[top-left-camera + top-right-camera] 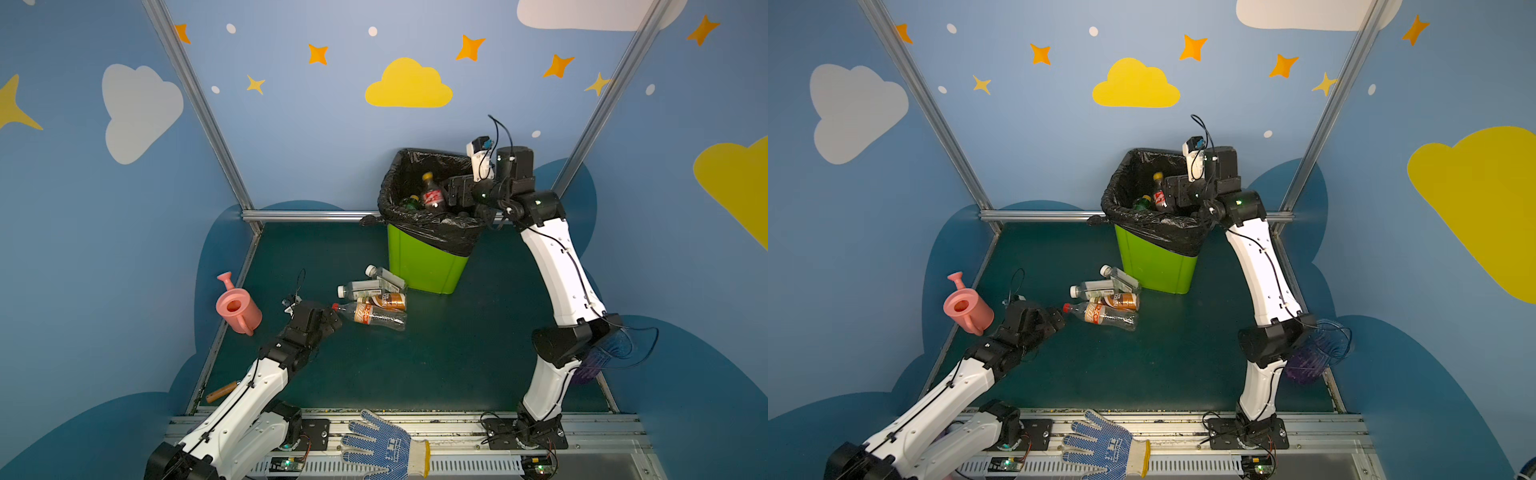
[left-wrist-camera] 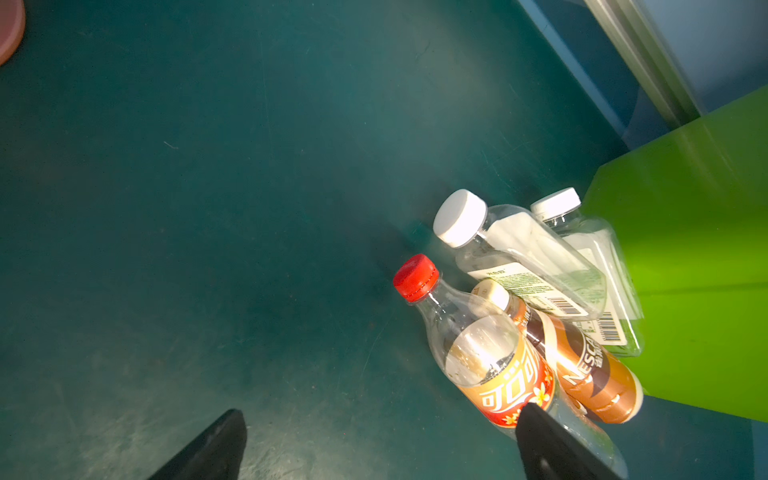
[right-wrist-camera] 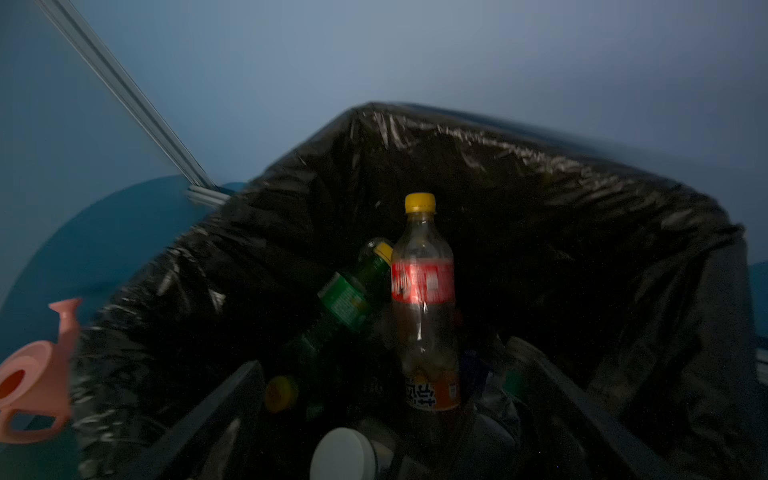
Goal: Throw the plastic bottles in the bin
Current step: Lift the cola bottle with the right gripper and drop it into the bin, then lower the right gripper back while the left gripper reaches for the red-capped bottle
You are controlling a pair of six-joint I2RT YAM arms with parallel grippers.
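Several plastic bottles lie together on the green floor in front of the bin (image 1: pixel 424 266). These are a red-capped one with an orange label (image 1: pixel 374 314) (image 2: pixel 490 365), a brown coffee bottle (image 1: pixel 386 300) and two clear white-capped ones (image 1: pixel 361 287). My left gripper (image 1: pixel 332 322) (image 2: pixel 382 413) is open, low beside the red cap, with one finger by the orange label. My right gripper (image 1: pixel 448 195) (image 3: pixel 388 361) hangs open over the bin's black bag (image 3: pixel 540 158). Inside the bin a yellow-capped, red-labelled bottle (image 1: pixel 432 193) (image 3: pixel 422 291) stands loose beside a green bottle (image 3: pixel 349 299).
A pink watering can (image 1: pixel 237 309) stands left of my left arm. A blue dotted glove (image 1: pixel 386 446) lies on the front rail. A brown stick (image 1: pixel 222 391) rests at the left floor edge, and a purple mesh thing (image 1: pixel 611 353) sits behind my right arm. Aluminium posts frame the floor.
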